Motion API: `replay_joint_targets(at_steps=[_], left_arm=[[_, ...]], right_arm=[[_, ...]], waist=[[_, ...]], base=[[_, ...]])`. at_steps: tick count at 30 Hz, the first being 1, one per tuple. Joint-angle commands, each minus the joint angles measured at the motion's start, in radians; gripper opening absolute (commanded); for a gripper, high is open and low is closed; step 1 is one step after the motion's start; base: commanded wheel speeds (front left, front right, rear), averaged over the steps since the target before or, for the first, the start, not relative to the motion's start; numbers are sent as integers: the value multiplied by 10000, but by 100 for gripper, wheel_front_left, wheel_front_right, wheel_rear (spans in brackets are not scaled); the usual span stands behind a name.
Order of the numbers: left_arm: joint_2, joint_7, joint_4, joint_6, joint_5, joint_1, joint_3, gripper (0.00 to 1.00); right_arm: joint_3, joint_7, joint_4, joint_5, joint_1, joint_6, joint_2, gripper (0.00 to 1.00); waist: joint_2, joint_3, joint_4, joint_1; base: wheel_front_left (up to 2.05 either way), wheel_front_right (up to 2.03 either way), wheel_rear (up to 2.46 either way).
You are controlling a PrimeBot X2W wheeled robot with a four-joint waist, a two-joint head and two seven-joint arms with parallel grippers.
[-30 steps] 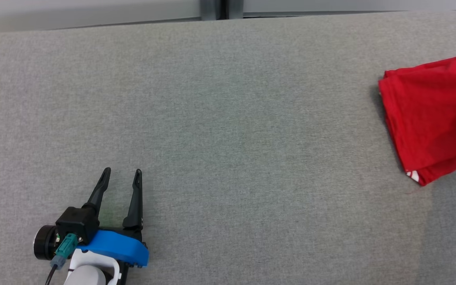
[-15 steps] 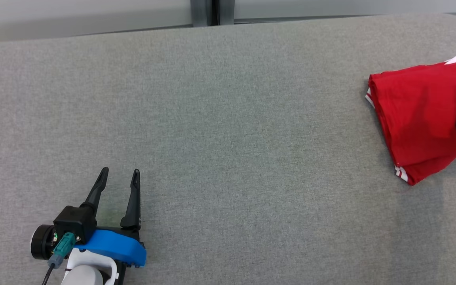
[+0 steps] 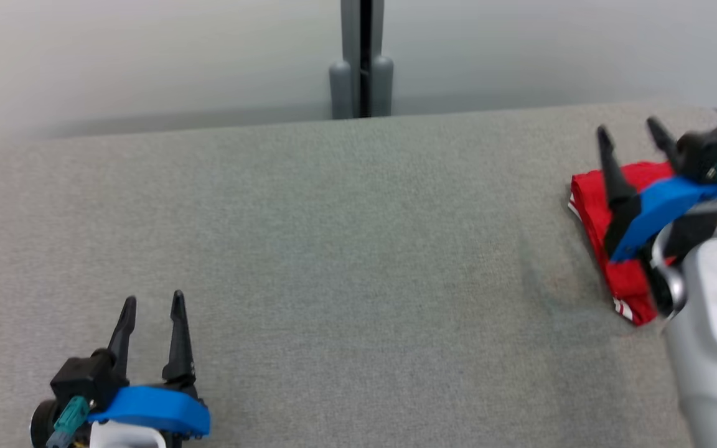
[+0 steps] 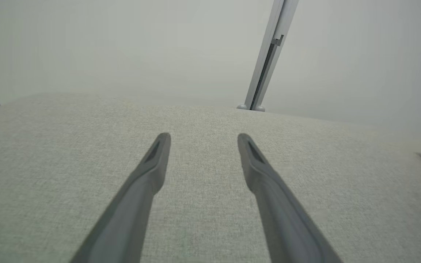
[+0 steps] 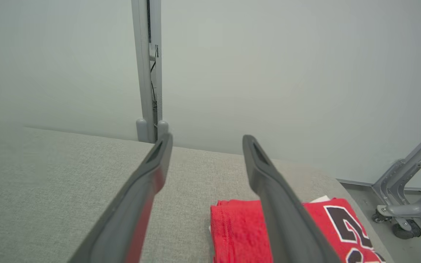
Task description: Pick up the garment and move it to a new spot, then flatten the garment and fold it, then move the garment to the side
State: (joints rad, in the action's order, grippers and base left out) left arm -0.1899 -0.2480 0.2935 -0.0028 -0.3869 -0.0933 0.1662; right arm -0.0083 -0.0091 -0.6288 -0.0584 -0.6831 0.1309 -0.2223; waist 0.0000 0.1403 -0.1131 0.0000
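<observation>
garment [image 3: 590, 205]: red, folded, lying at far-right end of bench [image 3: 358, 249], so set aside | right gripper [image 3: 627, 126]: jaws wide, empty, above garment; placing looks done | left gripper [image 3: 154, 298]: jaws wide, empty, near-left, clear of work

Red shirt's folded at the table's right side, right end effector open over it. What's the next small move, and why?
Probably draw the right end effector back toward the robot. It stands open and empty over the folded red garment, which already lies at the right side of the table, so the task looks finished.
</observation>
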Motion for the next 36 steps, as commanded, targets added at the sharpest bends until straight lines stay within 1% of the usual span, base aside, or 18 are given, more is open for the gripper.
replay_joint_targets(at_steps=[1,4,6,8,10,12,16,18,20,27,36], left_arm=[[30,-55,37,44,-50,131,-114,100],[122,-106,122,56,-184,392,-242,100],[184,-120,168,139,-227,552,-331,100],[252,-142,178,111,-288,703,-385,100],[289,-151,200,46,-361,878,-410,100],[353,-161,222,44,-455,1008,-455,100],[363,-148,290,3,-487,1272,-383,100],[264,-90,308,45,-363,1351,-295,100],[208,-65,284,103,-310,1468,-244,100],[254,-17,146,122,-312,1703,-52,100],[282,53,147,58,-391,1605,88,100]], right_arm=[[-28,-220,87,-101,355,-3,201,100],[-192,-789,309,-17,1191,-3,673,100],[-419,-1203,545,352,1839,-3,973,100],[-613,-1480,789,493,2579,-1,1388,100],[-738,-1703,1105,537,3247,-3,1577,100],[-801,-1871,1415,541,3902,-3,1654,100],[-424,-2153,1858,-406,5041,-1,1713,100],[-178,-2244,2001,-877,5473,-1,1707,100],[53,-2315,2135,-1112,5789,-1,1710,100],[404,-2458,2477,-1399,6316,-1,1711,100],[486,-2406,2563,-1429,6397,-1,1712,100]], waist=[[0,-174,19,0],[0,-505,246,0],[0,-692,422,0],[0,-838,588,0],[0,-960,737,0],[0,-1070,857,0],[0,-1225,1058,0],[0,-1258,1102,0],[0,-1288,1113,0],[0,-1377,1085,0],[0,-1402,1062,0]], base=[[0,0,0],[0,0,0],[0,0,0],[0,0,0],[0,0,0],[0,0,0],[0,0,0],[0,0,0],[0,0,0],[0,0,0],[0,0,0]])
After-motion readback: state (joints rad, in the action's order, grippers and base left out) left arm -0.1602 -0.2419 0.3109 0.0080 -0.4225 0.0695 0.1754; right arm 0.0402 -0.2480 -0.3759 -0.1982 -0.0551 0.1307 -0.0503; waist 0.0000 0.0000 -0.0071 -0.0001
